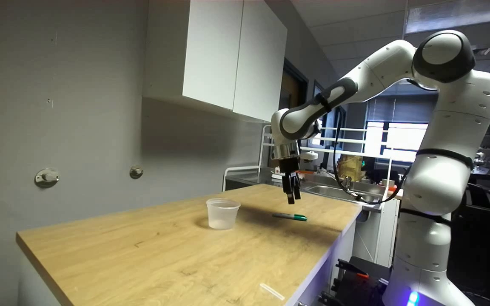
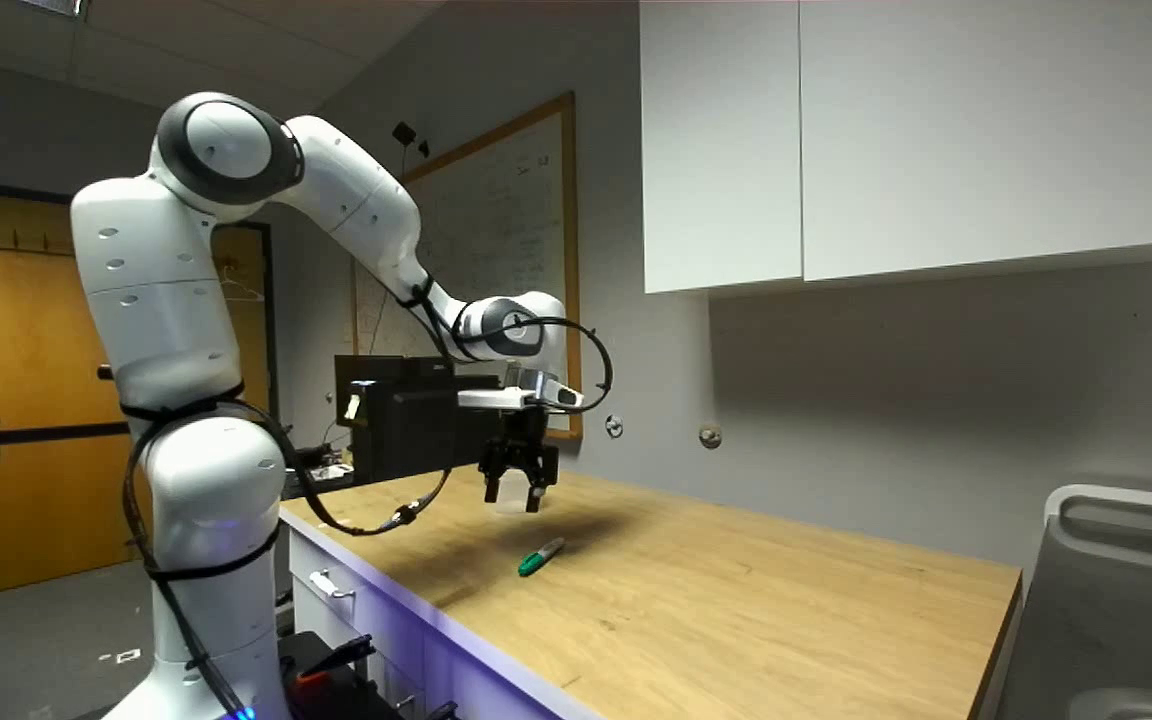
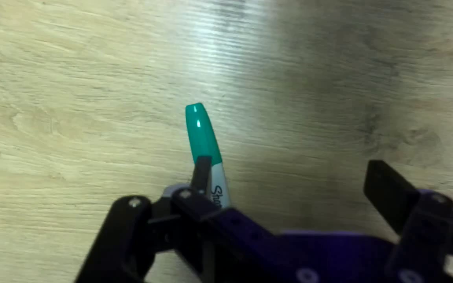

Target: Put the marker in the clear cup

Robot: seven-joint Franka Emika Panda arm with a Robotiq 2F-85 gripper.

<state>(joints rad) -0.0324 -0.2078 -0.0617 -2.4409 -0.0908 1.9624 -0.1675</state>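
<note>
One gripper (image 1: 294, 199), black, fingers pointing down. I hold it over the worktop (image 1: 155, 255), jaws wide apart, nothing in its hold; I see clearance beneath the fingertips in both exterior views.

One marker (image 3: 207, 147), green cap, grey barrel. Lying on its side on the worktop, below the gripper and apart from it. In my wrist view one finger overlaps it and hides the barrel's uncapped end from me; the cap shows beyond the fingertip.

One cup (image 1: 223, 216), translucent, upright on the worktop. Lower than the gripper, off to one side, apart from the marker; in an exterior view the cup (image 2: 512, 495) shows behind the fingers, through the gap between them.

One strip (image 1: 272, 291), white, flat on the worktop, well apart from the gripper.

White cabinets (image 1: 213, 51), wall-hung, higher than the gripper.

One sink (image 1: 325, 191), metal, past the gripper in an exterior view.
</note>
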